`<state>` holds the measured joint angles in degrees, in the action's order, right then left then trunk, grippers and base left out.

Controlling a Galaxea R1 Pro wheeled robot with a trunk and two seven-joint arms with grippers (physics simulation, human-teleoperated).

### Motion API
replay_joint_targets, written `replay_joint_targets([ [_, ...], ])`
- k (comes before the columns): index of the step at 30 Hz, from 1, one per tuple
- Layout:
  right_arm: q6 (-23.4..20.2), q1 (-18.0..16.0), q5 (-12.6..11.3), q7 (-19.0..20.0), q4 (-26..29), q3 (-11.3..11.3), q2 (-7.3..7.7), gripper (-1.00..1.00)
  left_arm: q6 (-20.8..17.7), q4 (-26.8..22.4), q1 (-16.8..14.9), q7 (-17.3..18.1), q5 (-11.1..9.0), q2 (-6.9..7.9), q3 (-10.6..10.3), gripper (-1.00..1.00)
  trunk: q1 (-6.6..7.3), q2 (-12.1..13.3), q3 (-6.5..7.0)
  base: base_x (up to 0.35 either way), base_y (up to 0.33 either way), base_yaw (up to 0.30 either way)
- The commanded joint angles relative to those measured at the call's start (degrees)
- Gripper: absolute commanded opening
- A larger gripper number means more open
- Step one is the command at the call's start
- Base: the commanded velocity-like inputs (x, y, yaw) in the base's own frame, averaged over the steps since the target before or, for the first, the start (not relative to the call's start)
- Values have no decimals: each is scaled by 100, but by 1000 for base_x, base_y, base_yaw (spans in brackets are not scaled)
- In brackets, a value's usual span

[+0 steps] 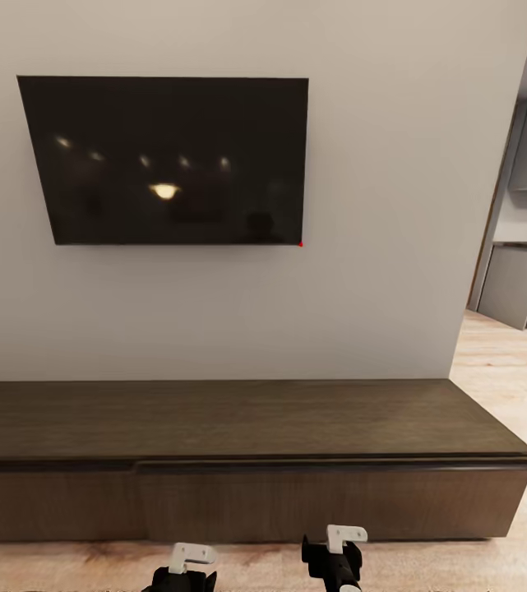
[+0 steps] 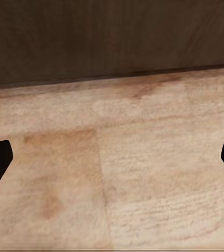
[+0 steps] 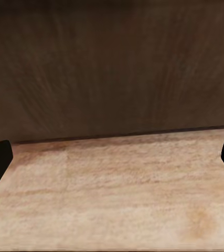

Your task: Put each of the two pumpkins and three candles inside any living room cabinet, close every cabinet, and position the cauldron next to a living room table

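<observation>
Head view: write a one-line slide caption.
Robot faces the long dark-brown cabinet under a wall-mounted TV, both claws low above the wood floor.

Head view faces the cabinet (image 1: 247,419) squarely; both wrist views look low at its front and floor (image 2: 143,173).

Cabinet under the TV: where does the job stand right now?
The cabinet faces the robot; its drawer front seems to stand slightly proud, so it may need pushing shut. Both the left pincer and right pincer are open and empty. Pumpkins, candles and cauldron cannot be confirmed from here.
</observation>
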<state>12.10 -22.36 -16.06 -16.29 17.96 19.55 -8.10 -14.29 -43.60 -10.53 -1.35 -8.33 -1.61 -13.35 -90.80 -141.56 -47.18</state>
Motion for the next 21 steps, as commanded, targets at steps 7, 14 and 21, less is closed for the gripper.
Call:
replay_joint_targets([
  [7,-7,-5,-53,-26,-10,71,13,100,-30,-8,-2,-17,-60,4,-13,100,157,279,120,-73,0,0],
  [14,-8,-5,-56,-23,-17,79,11,100,-33,-8,-2,-15,-63,12,-3,100,311,560,245,-8,0,0],
  [21,-6,-5,-63,-23,-12,83,4,100,-30,-8,-2,-7,-75,16,-1,100,465,841,371,-1,0,24],
])
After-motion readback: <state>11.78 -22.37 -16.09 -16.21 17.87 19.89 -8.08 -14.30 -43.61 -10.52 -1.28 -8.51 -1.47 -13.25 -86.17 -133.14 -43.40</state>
